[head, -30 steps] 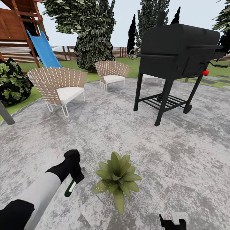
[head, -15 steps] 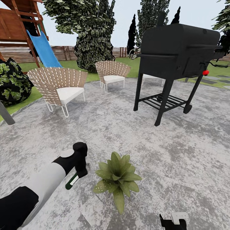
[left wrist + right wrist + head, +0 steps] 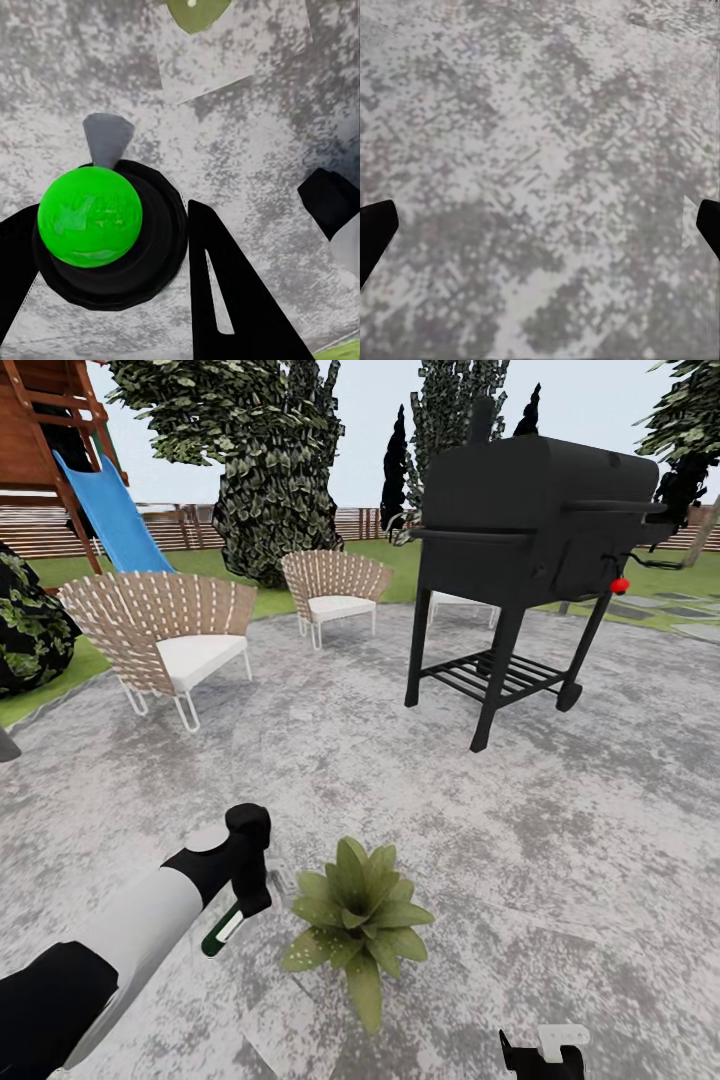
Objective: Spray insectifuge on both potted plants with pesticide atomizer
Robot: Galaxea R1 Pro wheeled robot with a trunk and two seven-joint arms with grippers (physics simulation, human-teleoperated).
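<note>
Head view: the robot's black left gripper (image 3: 243, 888) stands clamped on a small slim dark-green pesticide atomizer (image 3: 220, 932) with a white label, held low over the round grey mottled paved patio (image 3: 560, 840), just beside a low rosette potted plant (image 3: 357, 916) of broad pointed green leaves. In the left wrist view the bottle's bright green end (image 3: 90, 216) sits between the black fingers (image 3: 232, 292). The right gripper (image 3: 540, 225) hangs over bare paving with its tips spread wide apart, holding nothing.

The likely risk: the bottle sits beside the leaves, not above them, so spray could land on the paving and leave the rosette only partly covered; tilted as it is, it could also slip in the grip.

Against the frame half a second before, the whole scene, including the black barbecue grill (image 3: 540, 510) and woven chairs (image 3: 160, 630), has slid leftward, a camera move; arm and bottle look almost unchanged.
</note>
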